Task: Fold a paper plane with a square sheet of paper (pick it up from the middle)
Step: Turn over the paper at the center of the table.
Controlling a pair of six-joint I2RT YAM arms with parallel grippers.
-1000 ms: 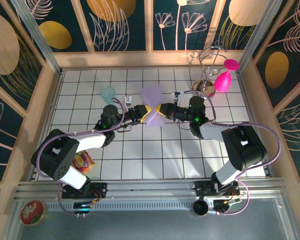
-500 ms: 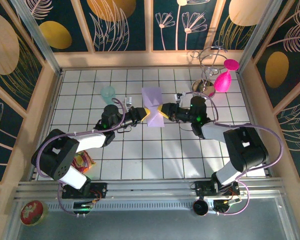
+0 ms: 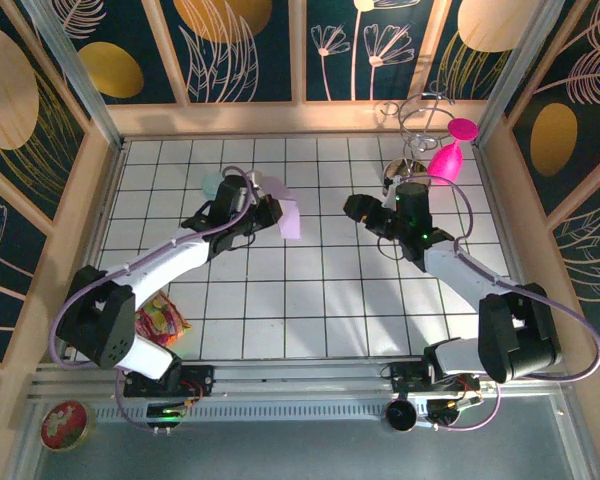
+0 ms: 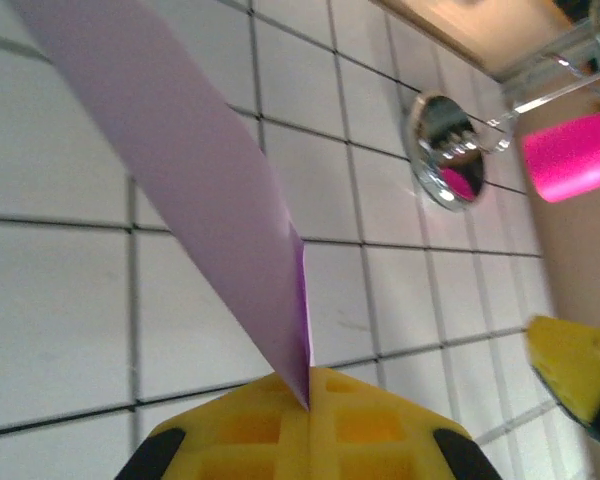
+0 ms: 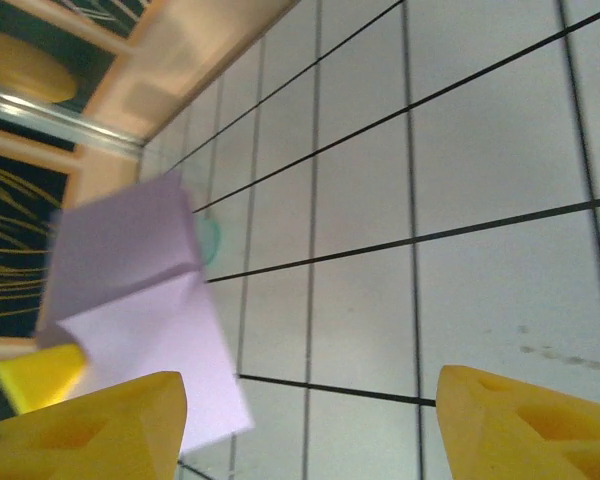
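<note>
Starting with the top external view, locate the left gripper (image 3: 270, 213) just left of the middle of the white tiled table (image 3: 310, 300). Its fingers are pressed together on the left edge of the sheet of paper (image 3: 289, 218). The sheet lies just right of the teal cup (image 3: 212, 183). You cannot tell from this view whether its free edge touches the tiles. The right gripper (image 3: 356, 208) sits well apart from the sheet, on its right, and carries nothing. A pink bulb (image 3: 445, 160) hangs on a wire stand (image 3: 417, 118) at the far right corner. A snack packet (image 3: 162, 322) lies beside the left arm.

In the left wrist view, the left gripper (image 4: 305, 412) clamps the sheet (image 4: 205, 185) between its yellow pads. The sheet runs edge-on up toward the top left. The stand's round mirror base (image 4: 444, 150) and the pink bulb (image 4: 575, 155) appear at upper right.

In the right wrist view, the right gripper (image 5: 310, 425) has its yellow fingers (image 5: 100, 425) spread wide with bare tile between them. The sheet (image 5: 140, 300) shows a crease across it and sits at left, with a sliver of the teal cup (image 5: 210, 237) just beside it.
</note>
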